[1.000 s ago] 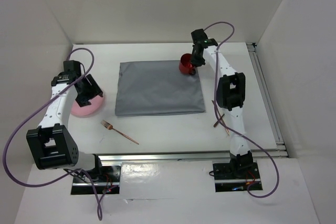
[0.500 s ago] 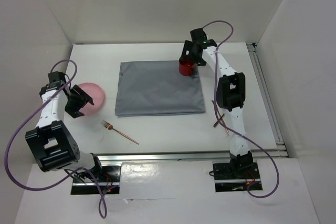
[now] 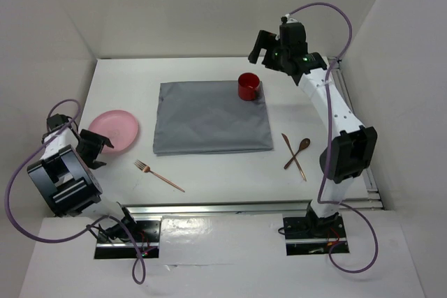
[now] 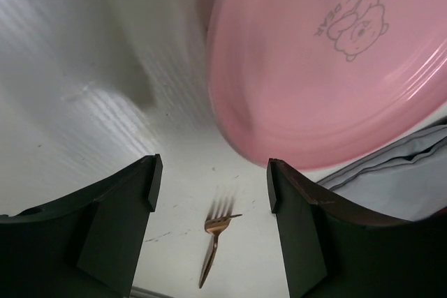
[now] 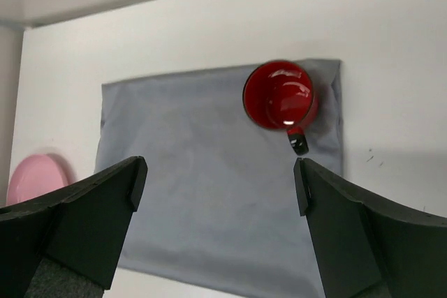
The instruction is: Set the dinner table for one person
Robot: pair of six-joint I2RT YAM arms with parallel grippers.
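The pink plate point(image 3: 113, 131) lies just beyond the left hand point(image 4: 211, 176) (spread open, empty), left of the grey cloth point(image 3: 209, 116). The right hand point(image 3: 260, 45), also released, is well apart.

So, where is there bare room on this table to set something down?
Most of the grey cloth is free; only the red cup stands at its far right corner. The table strip between fork and spoon is bare. Crowded: by the spoon, and around the pink plate by the left claw.
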